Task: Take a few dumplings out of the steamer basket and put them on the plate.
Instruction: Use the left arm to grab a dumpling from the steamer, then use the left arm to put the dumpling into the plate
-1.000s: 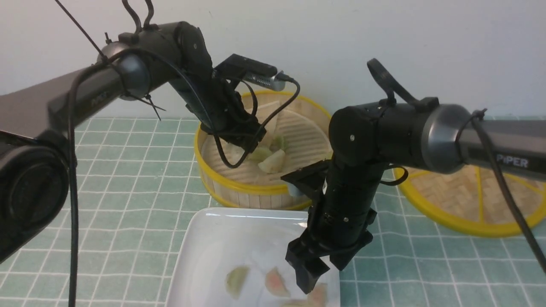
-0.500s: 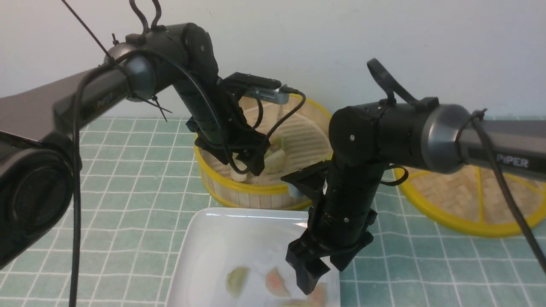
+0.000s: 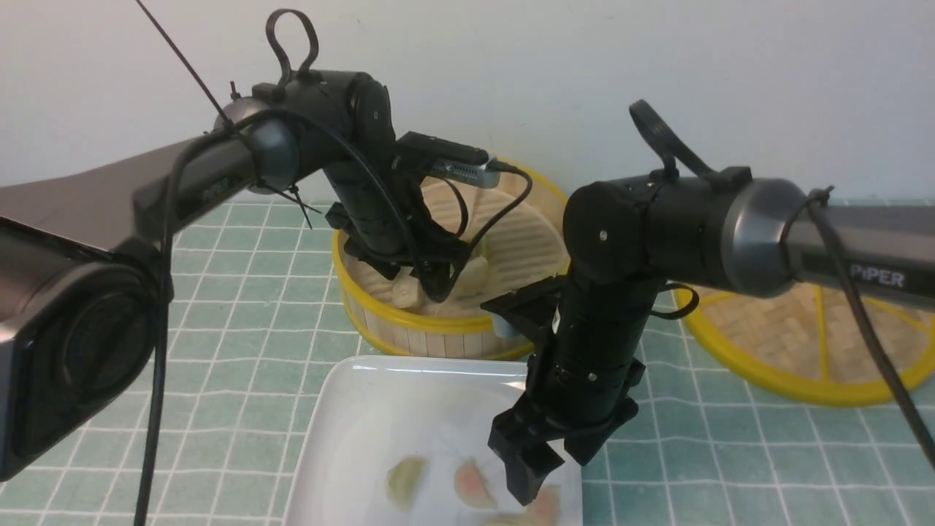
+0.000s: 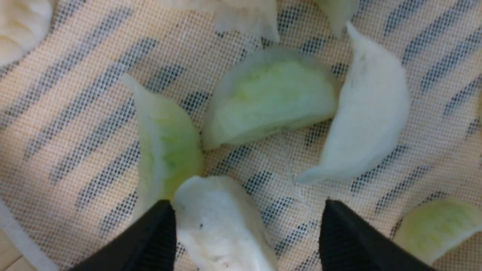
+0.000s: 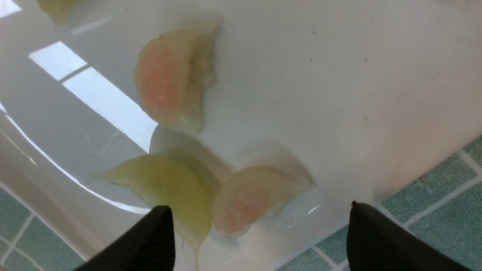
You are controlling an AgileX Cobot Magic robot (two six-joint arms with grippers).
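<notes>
The steamer basket (image 3: 420, 330) stands at the back centre. My left gripper (image 3: 432, 283) reaches down into it, open. In the left wrist view the left gripper (image 4: 246, 205) straddles a cream dumpling (image 4: 218, 226) that lies against one finger; two green dumplings (image 4: 169, 150) (image 4: 267, 98) and a white one (image 4: 365, 124) lie just beyond on the basket floor (image 4: 75, 98). The white plate (image 3: 380, 409) holds a green dumpling (image 3: 404, 478) and pink ones (image 3: 473, 483). My right gripper (image 3: 529, 475) hangs open and empty over the plate's right part, above a pink dumpling (image 5: 248, 195).
The flat woven lid (image 3: 796, 343) with yellow rim lies at the right, behind my right arm. The table (image 3: 241, 329) has a green tiled cloth. More dumplings (image 5: 165, 79) (image 5: 169, 188) lie on the plate (image 5: 339, 94) near its edge.
My left arm has swung in and lowered its open gripper toward the basket's near side, around a cream dumpling. The right arm and the plate's dumplings have not moved.
</notes>
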